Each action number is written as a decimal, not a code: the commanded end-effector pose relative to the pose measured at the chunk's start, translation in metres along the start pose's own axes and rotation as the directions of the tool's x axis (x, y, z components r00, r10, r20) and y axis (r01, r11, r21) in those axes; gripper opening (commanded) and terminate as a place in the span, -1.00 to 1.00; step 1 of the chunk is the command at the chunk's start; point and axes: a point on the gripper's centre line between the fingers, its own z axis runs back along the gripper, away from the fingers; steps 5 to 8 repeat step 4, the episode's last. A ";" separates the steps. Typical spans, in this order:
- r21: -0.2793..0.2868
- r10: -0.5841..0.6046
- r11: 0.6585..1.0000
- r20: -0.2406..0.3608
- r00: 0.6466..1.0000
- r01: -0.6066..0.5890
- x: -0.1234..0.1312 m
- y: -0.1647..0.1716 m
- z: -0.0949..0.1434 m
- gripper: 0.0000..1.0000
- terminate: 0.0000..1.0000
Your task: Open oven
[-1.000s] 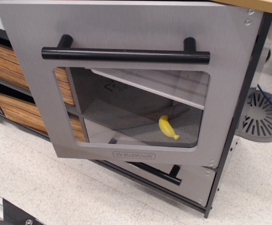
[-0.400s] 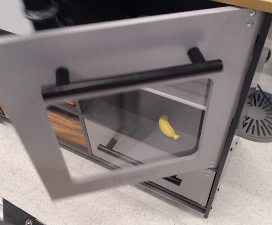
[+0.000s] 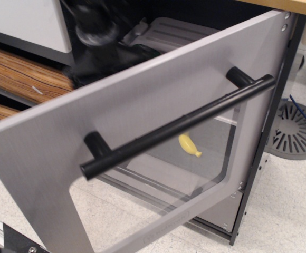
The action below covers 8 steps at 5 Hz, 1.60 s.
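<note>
The silver-grey oven door [image 3: 142, 100] stands swung well out towards the camera, hinged at its right edge. Its long black bar handle [image 3: 179, 126] runs diagonally across the front. The rounded clear window [image 3: 200, 168] shows a small yellow toy [image 3: 189, 145] lying inside. A grey shelf [image 3: 171, 29] shows in the oven's open mouth above the door's top edge. My gripper [image 3: 97, 34] is a dark, blurred shape behind the door's upper left edge. Its fingers are not distinguishable.
Brown wood-grain drawers [image 3: 21, 71] sit at the left under a white panel [image 3: 26, 18]. The black cabinet frame [image 3: 271, 137] stands at the right. A round slotted grey disc [image 3: 298, 129] lies on the speckled floor. A wooden countertop edge [image 3: 300, 6] is at top right.
The oven door has swung from nearly closed to wide open, its left edge coming towards the camera. The dark gripper has come into view behind the door's top edge.
</note>
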 end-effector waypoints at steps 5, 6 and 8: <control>0.037 0.083 0.996 -0.079 0.993 -0.081 -0.027 -0.009 0.013 1.00 1.00; 0.037 0.083 0.996 -0.079 0.993 -0.081 -0.027 -0.009 0.013 1.00 1.00; 0.037 0.083 0.996 -0.079 0.993 -0.081 -0.027 -0.009 0.013 1.00 1.00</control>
